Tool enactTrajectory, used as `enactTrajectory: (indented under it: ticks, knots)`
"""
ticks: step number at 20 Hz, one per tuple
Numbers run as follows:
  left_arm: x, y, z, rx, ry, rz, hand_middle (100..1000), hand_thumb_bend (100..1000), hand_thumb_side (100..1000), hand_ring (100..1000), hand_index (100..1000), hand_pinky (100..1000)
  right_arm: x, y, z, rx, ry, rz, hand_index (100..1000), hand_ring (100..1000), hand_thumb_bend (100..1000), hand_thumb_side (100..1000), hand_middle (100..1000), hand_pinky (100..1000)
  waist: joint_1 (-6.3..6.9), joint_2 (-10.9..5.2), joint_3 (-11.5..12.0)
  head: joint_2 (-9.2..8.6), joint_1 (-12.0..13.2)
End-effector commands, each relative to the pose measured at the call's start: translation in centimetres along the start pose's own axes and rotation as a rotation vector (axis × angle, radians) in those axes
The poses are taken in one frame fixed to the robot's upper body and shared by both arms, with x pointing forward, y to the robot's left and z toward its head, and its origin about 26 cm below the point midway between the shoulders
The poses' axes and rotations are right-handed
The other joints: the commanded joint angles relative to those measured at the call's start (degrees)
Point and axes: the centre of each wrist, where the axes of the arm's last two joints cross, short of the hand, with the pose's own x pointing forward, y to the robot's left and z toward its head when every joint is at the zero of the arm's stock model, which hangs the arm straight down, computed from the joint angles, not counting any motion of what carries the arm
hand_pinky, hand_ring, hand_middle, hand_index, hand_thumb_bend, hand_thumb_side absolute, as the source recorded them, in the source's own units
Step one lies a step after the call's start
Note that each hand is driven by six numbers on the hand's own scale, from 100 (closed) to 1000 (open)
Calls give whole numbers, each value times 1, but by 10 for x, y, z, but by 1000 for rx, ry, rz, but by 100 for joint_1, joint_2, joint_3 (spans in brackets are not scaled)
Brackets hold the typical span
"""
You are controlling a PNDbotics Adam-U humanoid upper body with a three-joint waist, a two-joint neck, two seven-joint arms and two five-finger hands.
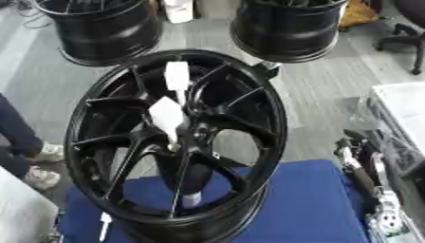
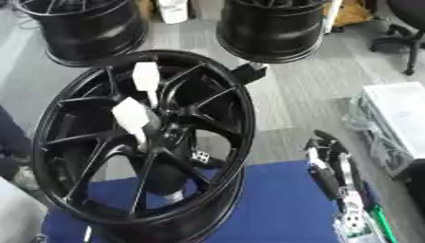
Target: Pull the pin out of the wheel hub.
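The right hand (image 2: pixel 332 166) is held with fingers relaxed and apart, empty. The white pin (image 1: pixel 167 117) is seated in the black wheel hub (image 1: pixel 179 142), well to its left — judged light, rigid, smooth; best pinched at its protruding head.

Item count: wheels, pins, hand, cloth

Three black wheels are present: one spoked wheel (image 1: pixel 179 142) in the foreground and two more (image 1: pixel 104 28) (image 1: pixel 286 28) on the floor behind it. Two white pins (image 1: pixel 176 76) (image 1: pixel 166 116) stand at the front wheel's spokes and centre. One robot hand (image 2: pixel 332 175) shows at lower right. One blue cloth (image 1: pixel 307 209) lies beneath.
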Motion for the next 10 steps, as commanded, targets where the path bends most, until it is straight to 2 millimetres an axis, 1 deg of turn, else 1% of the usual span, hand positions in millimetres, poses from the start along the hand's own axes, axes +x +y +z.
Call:
enactTrajectory:
  ticks: [1,4,6,8,10]
  knots:
    - [18,-18,10,64,-28,111,618,368,757,597,791,685,5,-3,-4,-19,-18,-7,832,619,100,646,629,655,-19,-5,54,51,1]
    - [9,-44,26,118,56,202,610,376,780,590,787,681,5,-3,-4,-28,-16,-10,832,619,100,642,629,655,-63,16,131,83,58]
    - [3,-59,28,144,115,257,603,378,788,584,782,677,4,-3,-3,-35,-13,-10,832,618,100,641,629,655,-102,34,181,86,112]
    - [-1,-68,28,156,165,279,599,379,797,579,778,676,5,-3,-3,-41,-13,-10,832,619,100,634,629,655,-138,51,207,87,147]
    - [-3,-72,28,156,193,278,596,375,797,577,777,675,6,-4,-3,-47,-15,-10,832,618,100,633,629,655,-167,83,211,87,154]
